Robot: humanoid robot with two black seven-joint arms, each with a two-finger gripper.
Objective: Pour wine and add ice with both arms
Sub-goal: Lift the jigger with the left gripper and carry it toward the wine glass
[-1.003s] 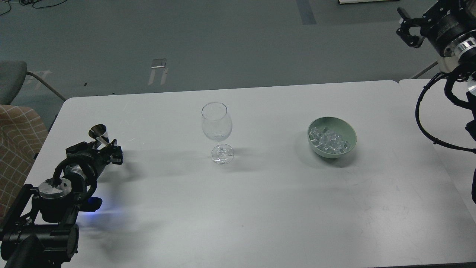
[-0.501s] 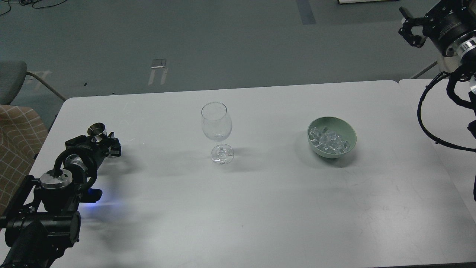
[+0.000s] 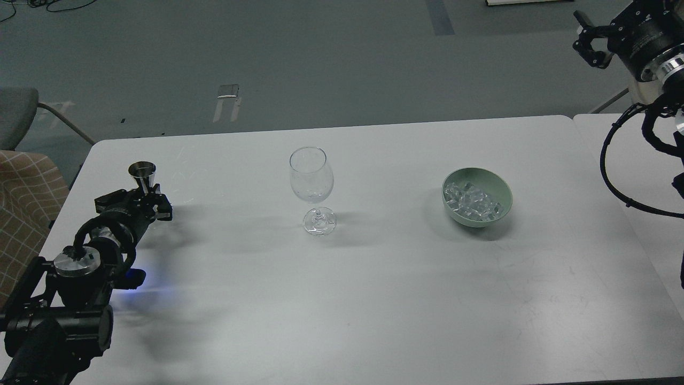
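Head view: left gripper (image 3: 143, 204) clamped on small metal jigger (image 3: 142, 175), upright, near table's (image 3: 374, 299) left edge. Wine glass (image 3: 311, 182) mid-table, empty. Ice (image 3: 473, 202) piled in green bowl (image 3: 502, 195), right of glass. Right gripper (image 3: 588, 40) raised far right, fingers apart, holding nothing. Cubes likely hard, slick, light: pinch on flat opposite faces. Glass fragile, top-heavy.

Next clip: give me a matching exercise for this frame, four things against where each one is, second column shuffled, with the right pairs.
Things:
1. wine glass
2. green bowl
3. metal jigger
4. right gripper

Places:
A. at the left gripper, near the table's left edge
B. raised beyond the table's far right corner
C. upright near the middle of the table
D. right of the glass, with the ice inside

Pairs: 1-C, 2-D, 3-A, 4-B
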